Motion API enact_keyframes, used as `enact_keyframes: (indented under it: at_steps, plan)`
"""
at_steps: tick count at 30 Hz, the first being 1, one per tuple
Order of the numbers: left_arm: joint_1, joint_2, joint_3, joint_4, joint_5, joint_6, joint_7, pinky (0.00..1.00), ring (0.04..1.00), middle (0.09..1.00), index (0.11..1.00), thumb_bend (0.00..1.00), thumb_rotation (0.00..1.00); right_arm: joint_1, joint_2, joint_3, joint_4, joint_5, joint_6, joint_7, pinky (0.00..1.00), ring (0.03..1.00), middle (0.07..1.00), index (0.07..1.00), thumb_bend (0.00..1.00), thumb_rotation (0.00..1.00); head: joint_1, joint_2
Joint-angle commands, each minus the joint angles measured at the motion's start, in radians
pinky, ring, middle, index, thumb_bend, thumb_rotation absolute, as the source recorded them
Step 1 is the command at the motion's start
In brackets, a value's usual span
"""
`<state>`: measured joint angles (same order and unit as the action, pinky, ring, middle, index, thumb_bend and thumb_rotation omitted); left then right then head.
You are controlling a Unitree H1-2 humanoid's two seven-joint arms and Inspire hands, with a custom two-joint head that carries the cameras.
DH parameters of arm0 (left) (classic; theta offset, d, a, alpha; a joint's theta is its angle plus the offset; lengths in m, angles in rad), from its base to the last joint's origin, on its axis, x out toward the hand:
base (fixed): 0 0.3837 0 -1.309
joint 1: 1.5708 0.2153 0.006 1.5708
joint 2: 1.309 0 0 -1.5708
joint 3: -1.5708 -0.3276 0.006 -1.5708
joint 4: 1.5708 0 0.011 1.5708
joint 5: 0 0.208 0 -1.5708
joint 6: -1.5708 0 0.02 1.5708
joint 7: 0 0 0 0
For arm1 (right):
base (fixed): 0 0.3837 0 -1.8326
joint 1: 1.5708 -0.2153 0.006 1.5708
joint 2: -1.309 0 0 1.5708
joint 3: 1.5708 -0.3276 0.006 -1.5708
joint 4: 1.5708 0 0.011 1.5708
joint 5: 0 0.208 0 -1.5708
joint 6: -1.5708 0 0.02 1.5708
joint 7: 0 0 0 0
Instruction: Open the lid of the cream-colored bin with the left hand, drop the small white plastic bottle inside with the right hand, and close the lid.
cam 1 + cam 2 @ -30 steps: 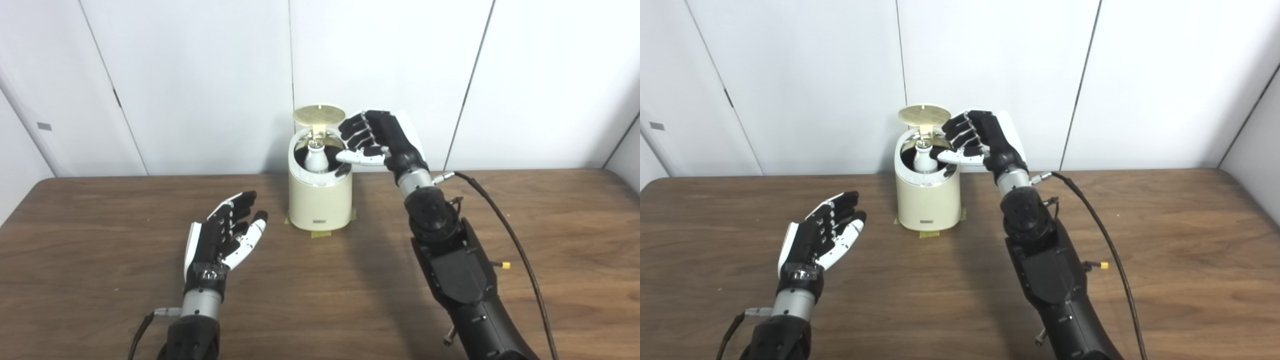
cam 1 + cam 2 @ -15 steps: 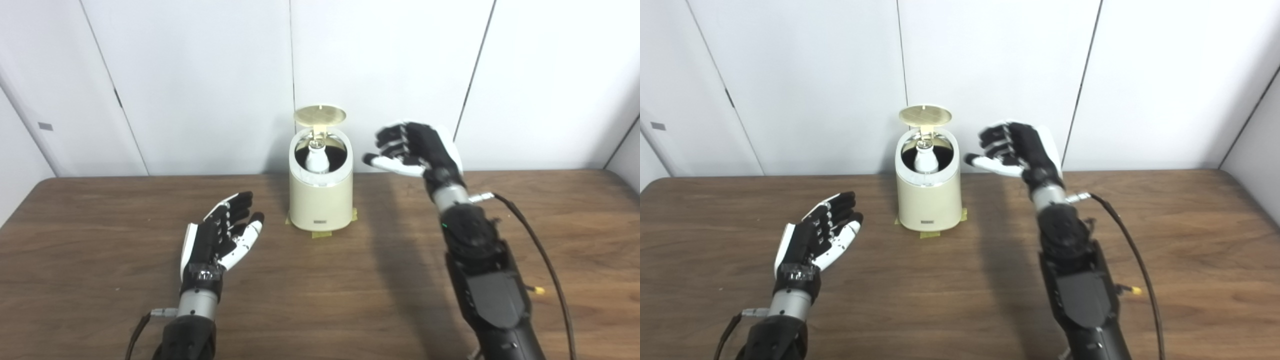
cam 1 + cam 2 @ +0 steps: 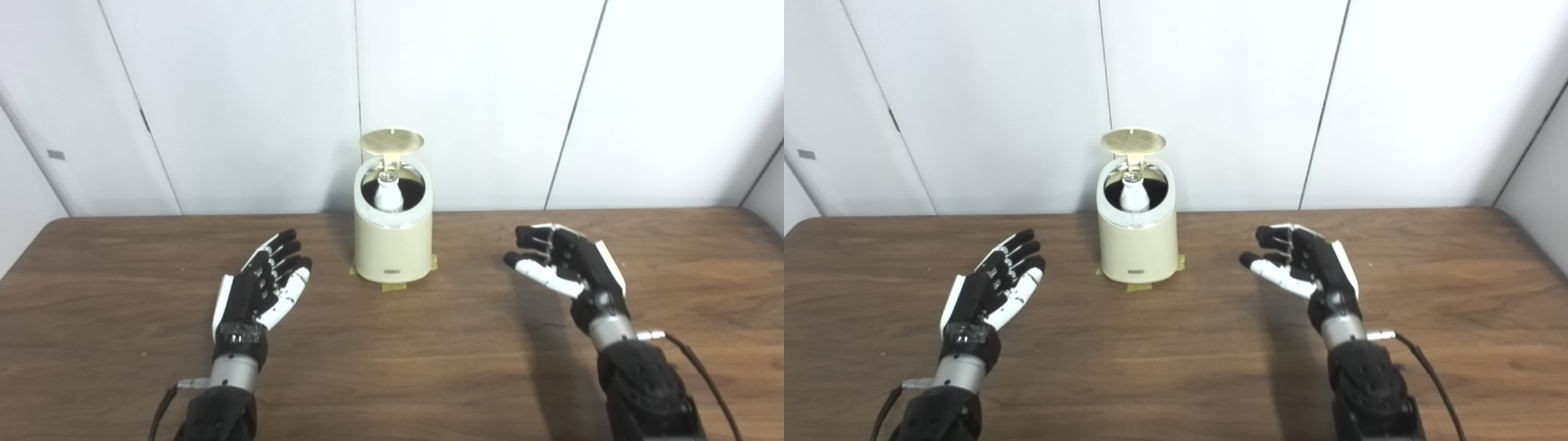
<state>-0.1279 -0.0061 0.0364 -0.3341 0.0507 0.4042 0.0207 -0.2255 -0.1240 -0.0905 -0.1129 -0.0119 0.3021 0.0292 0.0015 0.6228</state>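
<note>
The cream-colored bin [image 3: 1137,245] stands on the desk [image 3: 1176,367], lid [image 3: 1133,141] upright, small white plastic bottle [image 3: 1134,195] inside. Left hand [image 3: 989,291] and right hand [image 3: 1304,269] hover empty, fingers partly curled, on either side.

A cream-coloured round plastic bin [image 3: 392,248] is showing a gold gridded lid [image 3: 391,140]; the wooden table [image 3: 429,349] is showing dark-brown grain.

The bin [image 3: 392,236] stands far-centre on the tabletop [image 3: 392,367], bottle [image 3: 387,193] inside; left hand [image 3: 260,288] and right hand [image 3: 566,272] flank it nearer.
</note>
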Motion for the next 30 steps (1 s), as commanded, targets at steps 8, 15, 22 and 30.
enact_keyframes:
  at_steps: [8,15,22,30]
  plan:
    - [-0.135,0.058,-0.014,0.018,0.028,-0.020,-0.006,0.82,0.856,0.863,0.885,0.33,0.82,0.015,-0.016,-0.019,-0.052,0.071,-0.039,0.031,0.82,0.906,0.905,0.866,0.62,0.79,0.022,-0.007]
    - [-0.250,0.141,-0.048,0.055,0.058,0.020,-0.056,0.87,0.891,0.893,0.900,0.38,0.84,0.064,0.004,0.000,-0.041,0.085,-0.081,0.037,0.85,0.931,0.921,0.919,0.61,0.92,0.031,-0.015]
    - [-0.390,0.213,-0.068,0.107,0.089,0.050,-0.097,0.86,0.883,0.889,0.900,0.38,0.83,0.085,0.026,0.021,-0.017,0.048,-0.133,0.014,0.84,0.911,0.901,0.903,0.62,0.95,0.037,-0.022]
    - [-0.533,0.235,-0.069,0.224,0.079,0.057,-0.134,0.84,0.877,0.882,0.886,0.39,0.81,0.090,0.039,0.032,0.008,0.022,-0.174,-0.004,0.81,0.900,0.895,0.901,0.61,0.96,0.046,-0.032]
